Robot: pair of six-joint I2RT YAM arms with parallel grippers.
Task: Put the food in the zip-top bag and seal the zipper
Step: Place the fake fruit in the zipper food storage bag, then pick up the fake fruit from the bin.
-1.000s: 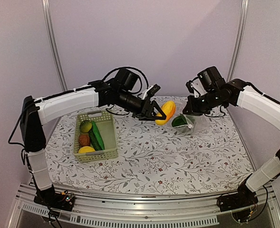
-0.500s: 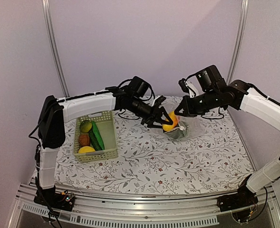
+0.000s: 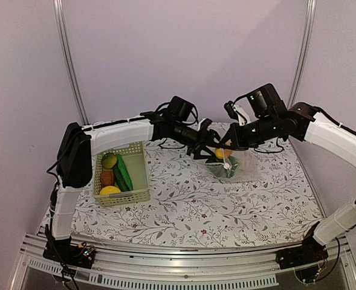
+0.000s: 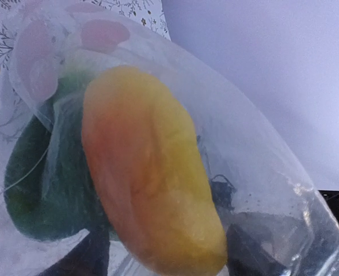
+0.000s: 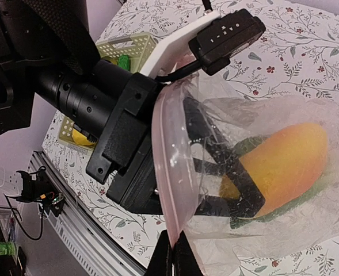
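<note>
Looking down from the top, the right tool pinches the zip-top bag upright toward the counter far edge, right of middle, so the left tool can reach inside. More food waits in the basket by the left edge.

Left wrist: looks like that tool is releasing the orange-yellow mango onto a dark green piece.

Right wrist: the tool is clamped tight on the pink zipper, which props the mouth wide.

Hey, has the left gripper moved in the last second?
Yes. The left gripper has carried the yellow-orange fruit rightward, farther from the green basket, into the zip-top bag that the right gripper holds open.
</note>
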